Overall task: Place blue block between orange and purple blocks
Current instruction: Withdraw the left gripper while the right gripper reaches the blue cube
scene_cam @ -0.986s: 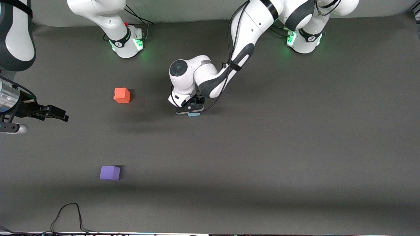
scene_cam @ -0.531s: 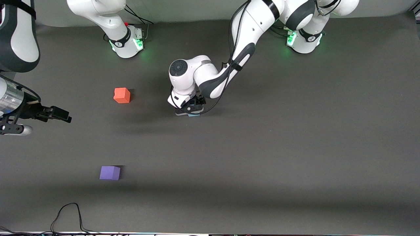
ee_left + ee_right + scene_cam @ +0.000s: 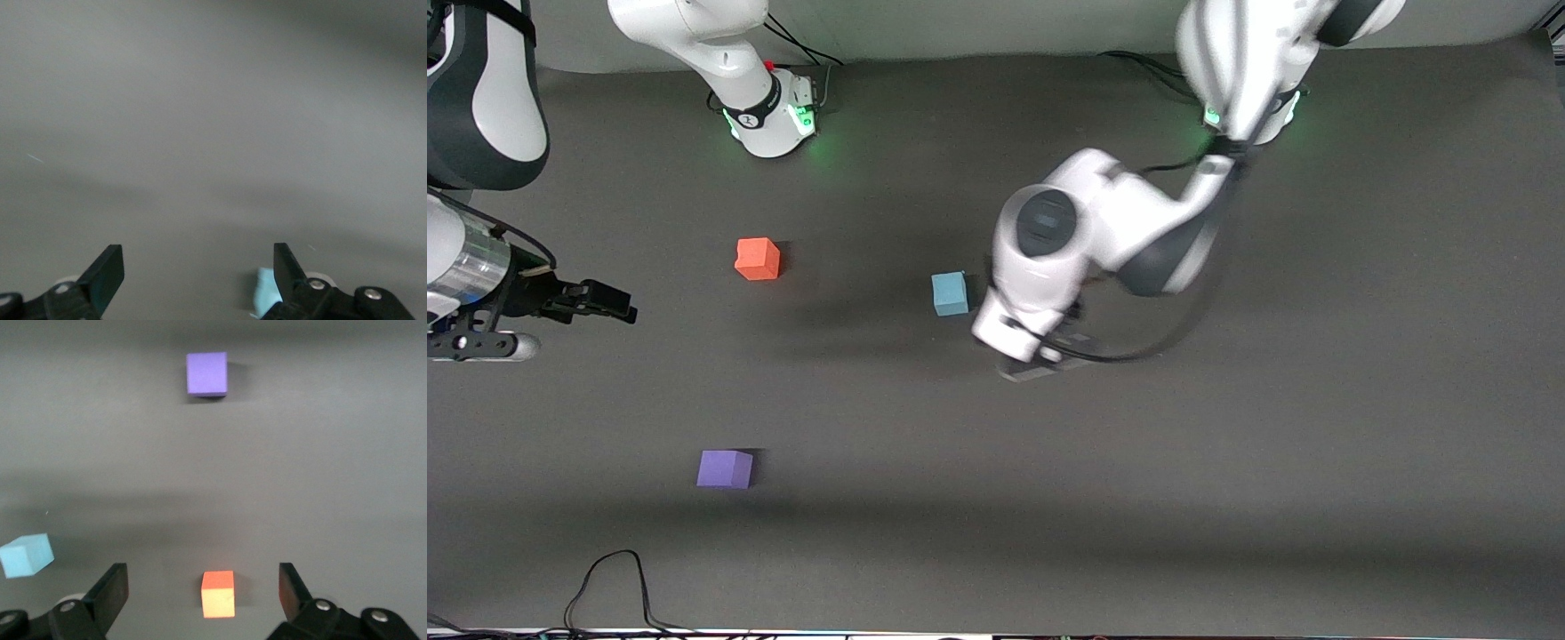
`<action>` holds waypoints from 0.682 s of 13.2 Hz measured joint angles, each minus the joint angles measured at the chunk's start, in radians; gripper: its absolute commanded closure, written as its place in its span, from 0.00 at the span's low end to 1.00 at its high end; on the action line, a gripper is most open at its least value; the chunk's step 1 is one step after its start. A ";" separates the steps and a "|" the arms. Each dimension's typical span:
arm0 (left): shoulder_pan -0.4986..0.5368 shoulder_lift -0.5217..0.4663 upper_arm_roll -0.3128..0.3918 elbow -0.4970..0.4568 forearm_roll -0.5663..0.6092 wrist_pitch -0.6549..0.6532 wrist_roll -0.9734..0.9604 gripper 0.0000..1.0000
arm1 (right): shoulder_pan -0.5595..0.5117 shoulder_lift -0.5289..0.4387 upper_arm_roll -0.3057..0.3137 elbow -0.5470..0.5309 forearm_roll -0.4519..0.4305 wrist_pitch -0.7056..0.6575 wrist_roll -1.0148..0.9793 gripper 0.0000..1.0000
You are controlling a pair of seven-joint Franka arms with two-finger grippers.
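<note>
The blue block sits free on the dark table mat, about mid-table. The orange block lies toward the right arm's end. The purple block lies nearer the front camera than the orange one. My left gripper is open and empty, up in the air beside the blue block toward the left arm's end. In the left wrist view the blue block shows just by one finger. My right gripper is open and empty and hangs near the table's right-arm end. Its wrist view shows the orange block, the purple block and the blue block.
A black cable loops on the mat at the edge nearest the front camera. Both arm bases stand along the edge farthest from that camera. The dark mat spreads toward the left arm's end.
My left gripper has come off the blue block, risen and swung toward the left arm's end; the block stays on the mat. My right gripper has crept slightly toward mid-table.
</note>
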 measured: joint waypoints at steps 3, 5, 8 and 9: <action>0.207 -0.153 -0.002 -0.171 -0.024 -0.017 0.225 0.00 | 0.145 0.007 0.005 0.001 0.005 0.002 0.105 0.00; 0.349 -0.235 -0.001 -0.235 -0.027 -0.075 0.394 0.00 | 0.248 0.022 0.009 0.002 0.017 0.023 0.181 0.00; 0.533 -0.304 0.000 -0.265 -0.030 -0.120 0.592 0.00 | 0.354 0.065 0.010 0.002 0.088 0.082 0.246 0.00; 0.568 -0.320 0.000 -0.272 -0.030 -0.128 0.634 0.00 | 0.392 0.080 0.010 0.002 0.097 0.105 0.272 0.00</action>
